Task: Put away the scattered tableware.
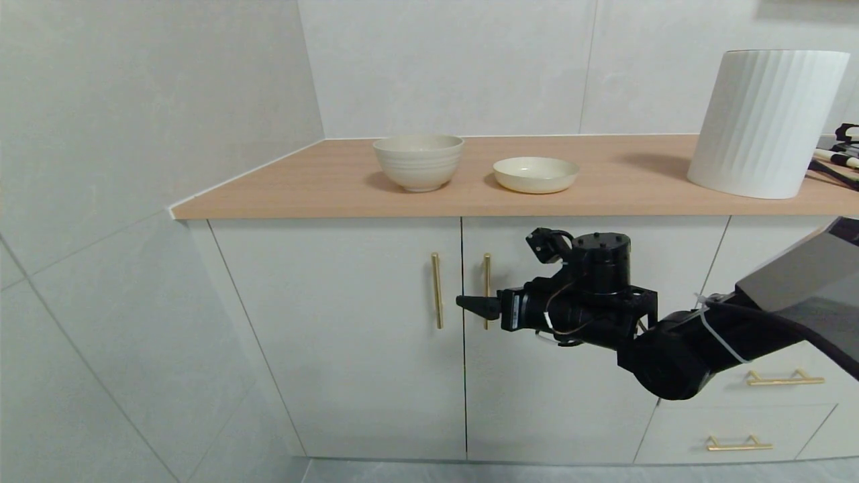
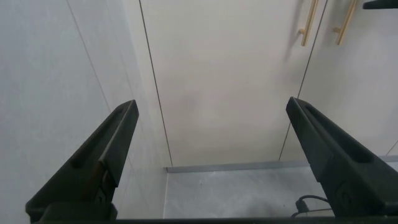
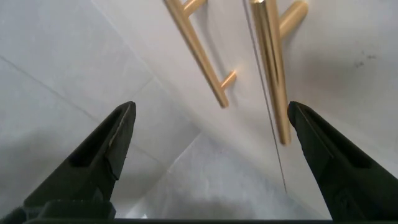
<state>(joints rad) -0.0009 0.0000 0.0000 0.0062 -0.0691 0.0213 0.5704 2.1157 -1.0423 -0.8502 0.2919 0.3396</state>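
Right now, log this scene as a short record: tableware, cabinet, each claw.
Tableware: bowl and shallow dish, apart, side by side on the countertop.
Also on countertop: white ribbed container, toward the robot's right.
Cabinet: both doors shut, gold handles at the centre seam.
Right claw: open, empty, level with the handles, close in front of them.
Left claw: open, empty, facing the lower cabinet front.
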